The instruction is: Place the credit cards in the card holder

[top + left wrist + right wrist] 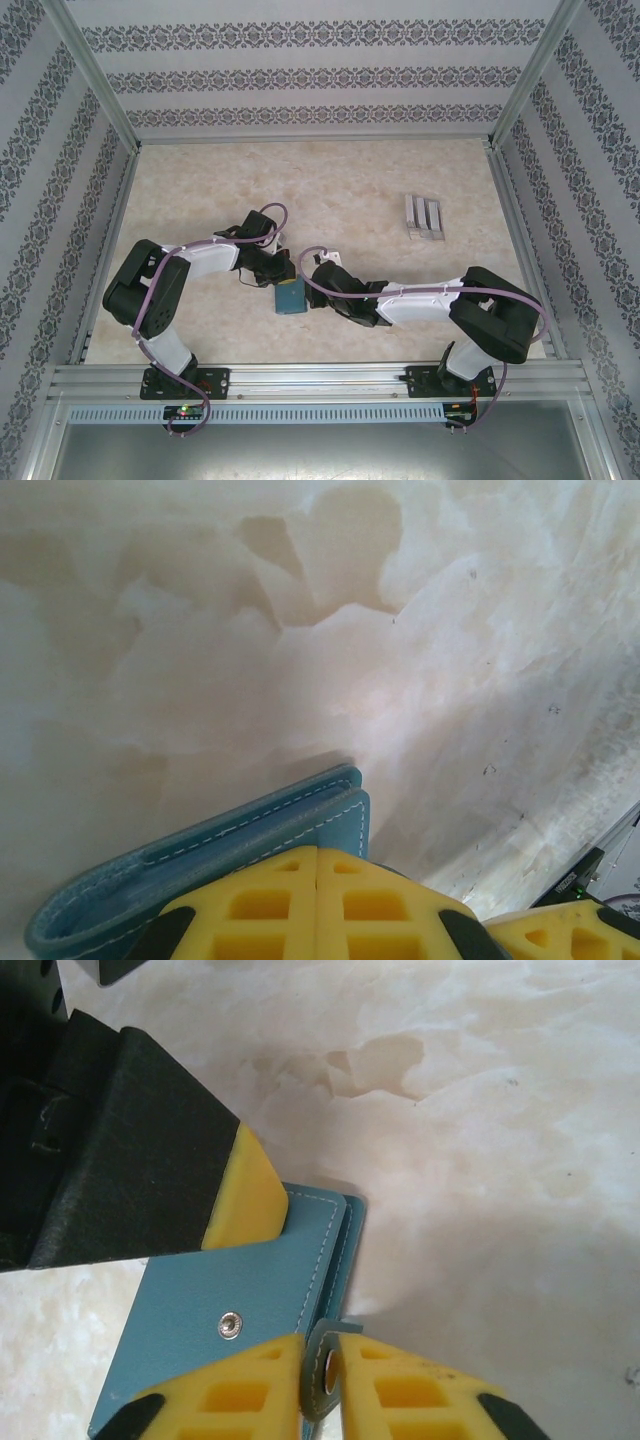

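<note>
The card holder (290, 297) is a teal-blue folded wallet lying flat on the marble-look table between the two arms. My left gripper (317, 880) is shut, its yellow pads pressed together on top of the card holder (200, 850) near one corner. From the right wrist, the left finger pad (245, 1195) rests on the far corner of the card holder (220, 1280). My right gripper (322, 1345) is slightly open around the wallet's small snap tab (318, 1390), which stands upright between the pads. The round snap stud (231, 1324) shows on the cover. The credit cards are out of view.
A clear three-slot stand (423, 217) sits at the back right of the table (200, 190). Patterned walls and metal rails enclose the workspace on three sides. Both arms (400, 300) reach towards the table's middle.
</note>
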You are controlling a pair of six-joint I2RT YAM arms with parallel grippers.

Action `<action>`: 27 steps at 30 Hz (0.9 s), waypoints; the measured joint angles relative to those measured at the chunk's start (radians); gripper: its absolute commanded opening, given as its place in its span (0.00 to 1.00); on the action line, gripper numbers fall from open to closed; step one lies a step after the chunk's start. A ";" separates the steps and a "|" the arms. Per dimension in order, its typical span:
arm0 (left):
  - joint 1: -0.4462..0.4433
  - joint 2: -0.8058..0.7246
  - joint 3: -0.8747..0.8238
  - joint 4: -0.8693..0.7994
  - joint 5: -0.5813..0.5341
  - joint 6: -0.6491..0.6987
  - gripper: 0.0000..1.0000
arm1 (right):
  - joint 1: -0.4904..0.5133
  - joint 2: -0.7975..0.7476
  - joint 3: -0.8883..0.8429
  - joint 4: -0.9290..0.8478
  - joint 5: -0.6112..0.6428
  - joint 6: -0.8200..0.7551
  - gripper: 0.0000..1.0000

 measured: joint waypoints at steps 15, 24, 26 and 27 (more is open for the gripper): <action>-0.001 0.014 -0.004 0.037 0.021 -0.008 0.00 | -0.039 -0.016 0.000 0.001 -0.051 -0.019 0.04; -0.004 0.016 -0.005 0.047 0.023 -0.020 0.00 | -0.053 -0.026 -0.015 0.021 -0.086 -0.017 0.00; -0.005 0.016 -0.008 0.054 0.023 -0.029 0.00 | -0.053 -0.026 -0.016 0.026 -0.096 -0.017 0.00; -0.005 0.016 -0.012 0.064 0.024 -0.034 0.00 | -0.053 -0.026 -0.016 0.030 -0.104 -0.017 0.02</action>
